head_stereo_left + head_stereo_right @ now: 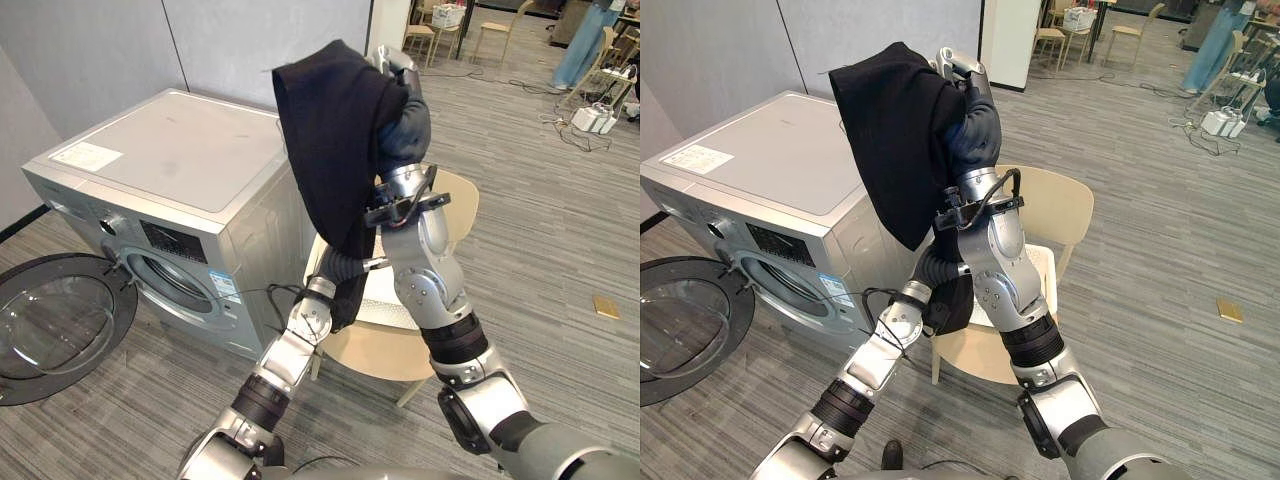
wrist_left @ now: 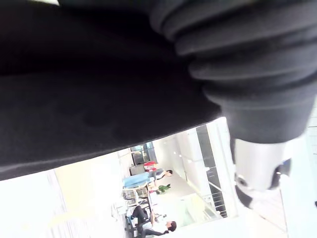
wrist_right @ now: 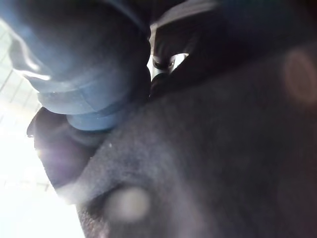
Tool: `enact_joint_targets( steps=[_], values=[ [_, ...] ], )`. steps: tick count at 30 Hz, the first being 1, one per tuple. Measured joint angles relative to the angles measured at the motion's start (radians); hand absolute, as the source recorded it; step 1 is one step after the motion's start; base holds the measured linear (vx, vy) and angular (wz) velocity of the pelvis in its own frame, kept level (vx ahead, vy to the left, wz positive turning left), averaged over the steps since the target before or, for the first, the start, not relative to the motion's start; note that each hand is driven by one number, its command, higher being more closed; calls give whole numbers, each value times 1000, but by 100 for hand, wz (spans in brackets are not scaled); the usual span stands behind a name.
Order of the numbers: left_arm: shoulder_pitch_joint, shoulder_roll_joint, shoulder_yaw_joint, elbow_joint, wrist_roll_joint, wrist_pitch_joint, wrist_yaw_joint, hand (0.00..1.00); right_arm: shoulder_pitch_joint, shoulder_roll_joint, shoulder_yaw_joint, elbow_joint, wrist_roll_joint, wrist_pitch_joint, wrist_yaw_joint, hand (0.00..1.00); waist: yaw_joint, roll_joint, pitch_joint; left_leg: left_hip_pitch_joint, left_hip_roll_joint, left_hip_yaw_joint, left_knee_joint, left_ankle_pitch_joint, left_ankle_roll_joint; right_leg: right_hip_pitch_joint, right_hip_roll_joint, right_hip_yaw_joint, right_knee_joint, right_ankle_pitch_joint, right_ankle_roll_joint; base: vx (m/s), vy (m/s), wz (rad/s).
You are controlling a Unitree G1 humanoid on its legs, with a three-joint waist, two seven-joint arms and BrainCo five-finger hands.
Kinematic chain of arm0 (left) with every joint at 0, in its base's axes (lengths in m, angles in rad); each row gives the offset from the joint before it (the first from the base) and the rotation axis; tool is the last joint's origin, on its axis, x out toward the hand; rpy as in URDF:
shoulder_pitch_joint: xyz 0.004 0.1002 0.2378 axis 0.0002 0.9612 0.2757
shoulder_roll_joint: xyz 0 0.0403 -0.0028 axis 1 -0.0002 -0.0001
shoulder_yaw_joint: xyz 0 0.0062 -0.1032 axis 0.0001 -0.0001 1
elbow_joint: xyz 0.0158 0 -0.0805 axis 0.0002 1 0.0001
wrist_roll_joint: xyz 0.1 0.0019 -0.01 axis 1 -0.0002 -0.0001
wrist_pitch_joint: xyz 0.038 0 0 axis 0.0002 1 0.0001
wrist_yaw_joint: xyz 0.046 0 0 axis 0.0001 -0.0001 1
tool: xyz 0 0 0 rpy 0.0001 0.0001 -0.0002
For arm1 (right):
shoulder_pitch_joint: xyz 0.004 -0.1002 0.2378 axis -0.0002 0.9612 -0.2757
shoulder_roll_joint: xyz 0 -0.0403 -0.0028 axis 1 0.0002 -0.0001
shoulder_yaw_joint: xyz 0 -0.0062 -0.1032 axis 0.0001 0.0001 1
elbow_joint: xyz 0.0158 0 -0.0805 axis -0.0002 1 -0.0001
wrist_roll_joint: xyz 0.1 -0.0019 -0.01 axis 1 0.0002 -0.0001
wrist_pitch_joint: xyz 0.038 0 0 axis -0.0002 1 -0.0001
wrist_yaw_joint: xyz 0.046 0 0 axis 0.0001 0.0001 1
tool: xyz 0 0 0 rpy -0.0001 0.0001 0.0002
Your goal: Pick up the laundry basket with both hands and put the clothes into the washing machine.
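- Laundry basket: white, with a fine pattern of holes. It sits on the seat of the chair, toward the seat's back edge. Both arms cross in front of it, so its rim and handles are hidden.
- Black garment: soft, matte and thick. It is held high above the chair and hangs in a long, loose fold that narrows downward.
- Right hand: raised at the garment's top. Its silver fingers bend over the upper fold and grip it, with their tips buried in the cloth.
- Left hand: reaches level into the hanging cloth, well above the seat. One silver, dark-tipped digit shows beside the ribbed cover, and I cannot tell whether its fingers are open or closed.
- Chair: pale beige, with a rounded back and slim wooden legs.
- Washing machine: a boxy silver-grey shell with a flat top, just beside the chair. Its round glass door is swung wide open and cut off at the view's edge.
- Floor: grey, finely striped.
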Motion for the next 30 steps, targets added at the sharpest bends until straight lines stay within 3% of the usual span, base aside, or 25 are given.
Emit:
enact_joint_targets(
  steps=[7, 14, 15, 30],
  values=[
    [-10, 0, -20, 4, -134, -10, 1, 100, 28, 9, 23, -2, 1, -6, -1, 100, -20, -4, -3, 0, 0, 2, 0, 0, 0, -2, 0, 3, 0, -2, -2, 0, 0, 0],
    [-10, 1, -30, 4, -142, -10, 33, 100, 81, 12, 40, -8, 0, -19, -3, 100, -24, -5, -3, 0, 0, 4, 0, -5, -6, -3, 0, 8, 0, -3, -5, 0, 0, 0],
    [-10, 1, -28, 4, -142, -11, 46, 100, 81, 12, 40, -8, 0, -23, -5, 0, -24, -5, -3, 0, 0, 5, 0, -5, -7, -3, 0, 9, 0, -3, -5, 0, 0, 0],
    [42, 1, 72, -36, -177, -21, 88, 100, 172, 6, 44, -7, 2, -24, -19, 0, -41, -6, -4, 5, 1, 12, 0, -6, -7, -1, 0, 14, -2, -3, -5, 0, 0, 0]
  ],
)
